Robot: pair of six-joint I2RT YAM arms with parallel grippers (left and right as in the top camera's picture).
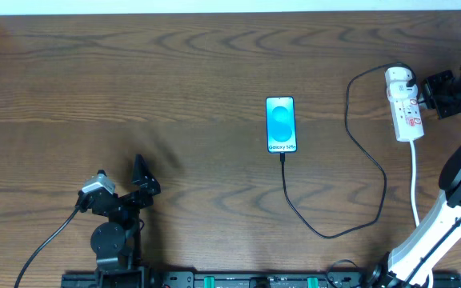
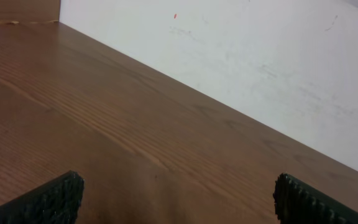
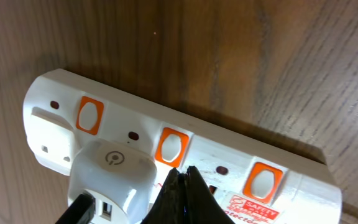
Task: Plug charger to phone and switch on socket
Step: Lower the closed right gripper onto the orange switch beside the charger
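Note:
The phone (image 1: 281, 124) lies face up mid-table with its blue screen lit. The black charger cable (image 1: 326, 235) runs from the phone's lower edge, loops right and rises to its white plug head (image 1: 399, 78), which is seated in the socket (image 1: 407, 112). My right gripper (image 1: 421, 88) is at the socket's right side. In the right wrist view it (image 3: 181, 172) is shut, tips pressed together just below the middle orange switch (image 3: 171, 148), beside the plug head (image 3: 112, 177). My left gripper (image 1: 142, 172) rests near the front left, open, with only bare wood between its fingers (image 2: 50, 199).
The socket's white cord (image 1: 414, 184) trails toward the front edge past the right arm's base. A white wall (image 2: 241, 56) borders the far table edge. Two more orange switches (image 3: 89, 116) (image 3: 263, 180) sit along the strip.

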